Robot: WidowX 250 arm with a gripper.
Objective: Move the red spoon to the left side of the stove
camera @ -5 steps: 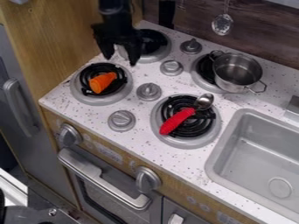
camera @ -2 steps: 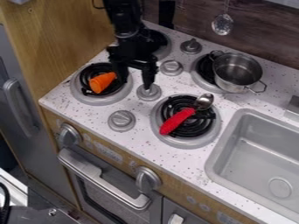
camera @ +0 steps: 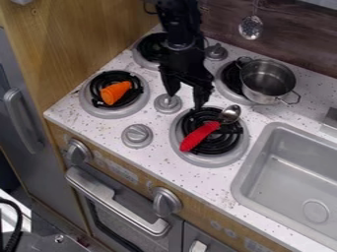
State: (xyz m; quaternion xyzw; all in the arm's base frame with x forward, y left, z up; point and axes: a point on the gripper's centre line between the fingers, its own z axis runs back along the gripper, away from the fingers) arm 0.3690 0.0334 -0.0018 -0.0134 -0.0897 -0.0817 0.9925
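Note:
The gripper [camera: 185, 101] hangs open from the top edge, above and slightly left of the front right burner, its two fingers spread apart with nothing between them. The red spoon [camera: 200, 136] lies across the black coil of the front right burner [camera: 209, 160], its red handle toward the lower left and its metal bowl toward the upper right. On the left side of the stove [camera: 95, 146], an orange object [camera: 115, 93] rests on the front left burner.
A metal pot [camera: 266, 81] stands on the back right burner, right of the gripper. Knobs [camera: 137, 135] rise between the burners. The grey sink [camera: 296, 177] is at the right, and a ladle [camera: 251, 27] hangs on the back wall.
The gripper has moved right and down, from over the back left burner to beside the front right burner. The spoon, orange object and pot have stayed in place.

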